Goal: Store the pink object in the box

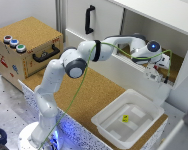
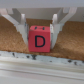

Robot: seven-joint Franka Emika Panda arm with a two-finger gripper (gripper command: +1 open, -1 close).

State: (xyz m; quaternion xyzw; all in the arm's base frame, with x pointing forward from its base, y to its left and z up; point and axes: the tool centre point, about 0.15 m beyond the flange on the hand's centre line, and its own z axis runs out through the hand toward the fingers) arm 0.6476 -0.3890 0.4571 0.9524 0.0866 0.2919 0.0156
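Note:
The pink object (image 2: 40, 39), a cube with a black letter D on its face, rests on a cork surface and fills the middle of the wrist view. My gripper (image 2: 39, 34) has a finger against each side of it and looks shut on it. In the exterior view the gripper (image 1: 155, 75) reaches into a cork-floored shelf recess at the exterior view's right, and the cube is mostly hidden there. The box (image 1: 105, 118), a shallow white tub, sits on the cork table below and in front of the gripper, apart from it.
A small yellow item (image 1: 125, 118) lies inside the white tub. A cork-covered crate (image 1: 29, 45) with a black handle and coloured buttons stands at the exterior view's left. The white shelf frame (image 1: 159, 15) surrounds the recess. A pale ledge (image 2: 40, 62) runs in front of the cube.

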